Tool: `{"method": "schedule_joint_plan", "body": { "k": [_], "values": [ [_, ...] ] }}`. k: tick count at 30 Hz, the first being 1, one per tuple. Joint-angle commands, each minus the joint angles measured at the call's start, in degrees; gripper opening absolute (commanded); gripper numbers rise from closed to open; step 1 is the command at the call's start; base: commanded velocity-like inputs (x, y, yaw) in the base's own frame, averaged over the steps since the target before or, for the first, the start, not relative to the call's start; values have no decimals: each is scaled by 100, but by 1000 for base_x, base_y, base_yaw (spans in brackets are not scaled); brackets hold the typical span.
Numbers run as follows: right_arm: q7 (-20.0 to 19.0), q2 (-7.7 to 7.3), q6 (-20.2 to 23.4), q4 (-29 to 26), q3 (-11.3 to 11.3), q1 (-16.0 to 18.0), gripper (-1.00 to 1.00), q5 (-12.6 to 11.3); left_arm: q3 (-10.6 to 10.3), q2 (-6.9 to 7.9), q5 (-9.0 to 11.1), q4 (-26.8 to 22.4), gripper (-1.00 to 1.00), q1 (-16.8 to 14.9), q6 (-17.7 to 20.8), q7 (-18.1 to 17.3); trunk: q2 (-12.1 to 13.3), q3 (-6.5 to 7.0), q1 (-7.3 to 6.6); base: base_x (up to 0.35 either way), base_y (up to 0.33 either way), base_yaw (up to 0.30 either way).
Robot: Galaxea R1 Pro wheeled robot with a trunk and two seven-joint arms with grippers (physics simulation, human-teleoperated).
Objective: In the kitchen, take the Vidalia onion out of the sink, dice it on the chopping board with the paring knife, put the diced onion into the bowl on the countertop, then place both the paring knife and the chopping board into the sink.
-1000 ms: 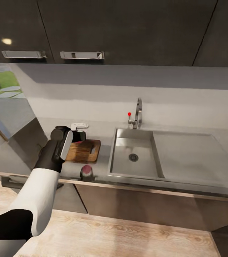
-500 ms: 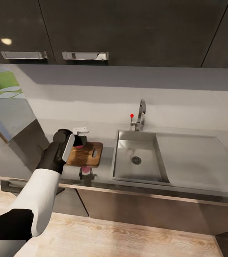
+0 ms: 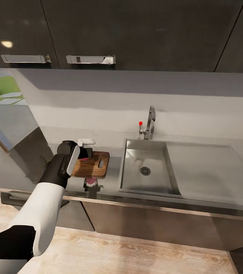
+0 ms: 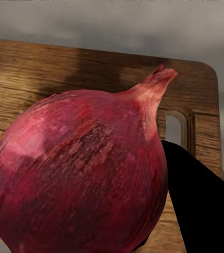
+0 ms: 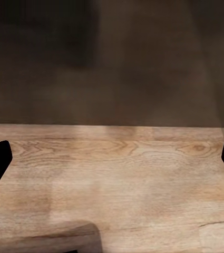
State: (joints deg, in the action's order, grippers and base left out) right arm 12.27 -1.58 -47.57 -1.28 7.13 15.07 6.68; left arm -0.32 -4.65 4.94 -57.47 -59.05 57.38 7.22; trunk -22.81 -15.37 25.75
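My left gripper (image 4: 85, 232) has its jaws clamped on the Vidalia onion (image 4: 83, 174), held over the chopping board (image 3: 93, 164) at the counter (image 3: 213, 167) front edge, left of the sink (image 3: 146, 169). My right gripper (image 5: 112, 158) hangs with jaws wide above the wooden floor (image 5: 117, 184).

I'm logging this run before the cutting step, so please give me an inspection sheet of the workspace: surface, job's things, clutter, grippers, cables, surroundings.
Surface: smooth grey metallic countertop over dark cabinets.
Job's things: the dark red, roundish Vidalia onion with a short tip is held above the dark brown rectangular wooden chopping board; the grey steel sink holds nothing visible; the white object behind the board is part of my left gripper.
Clutter: nothing seen.
Grippers: left gripper shut on the onion; right gripper open over wooden floor.
Cables: nothing seen.
Surroundings: chrome tap with a red dot, dark wall cupboards, light wooden floor.
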Motion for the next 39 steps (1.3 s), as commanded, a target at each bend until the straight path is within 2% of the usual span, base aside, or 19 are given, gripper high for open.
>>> {"method": "schedule_joint_plan", "body": {
  "k": [1, 11, 21, 28, 39],
  "values": [
    [21, 0, -15, 5, 44, 4, 100, 62, -3, 0, 52, -11, -100, -3, 20, 52, -11, -10, 3, 0, 0, 0],
    [21, 9, -15, 5, 43, 4, 100, 62, -3, 0, 42, -57, -100, -1, 12, 52, -11, -10, 3, 0, 0, 0],
    [21, 9, -15, 5, 43, 4, 100, 62, -3, 4, 42, 194, -100, -1, -12, 52, -11, -10, 3, 0, 0, 0],
    [21, 9, -15, 5, 43, 4, 100, 62, -3, 62, 42, 229, -100, -1, -16, 52, -11, -10, 3, 0, 0, 0],
    [21, 21, -15, 5, 43, 4, 100, 62, -3, 70, 42, 286, -100, -1, -16, 52, -11, -10, 3, 0, 49, 0]
  ]
}}
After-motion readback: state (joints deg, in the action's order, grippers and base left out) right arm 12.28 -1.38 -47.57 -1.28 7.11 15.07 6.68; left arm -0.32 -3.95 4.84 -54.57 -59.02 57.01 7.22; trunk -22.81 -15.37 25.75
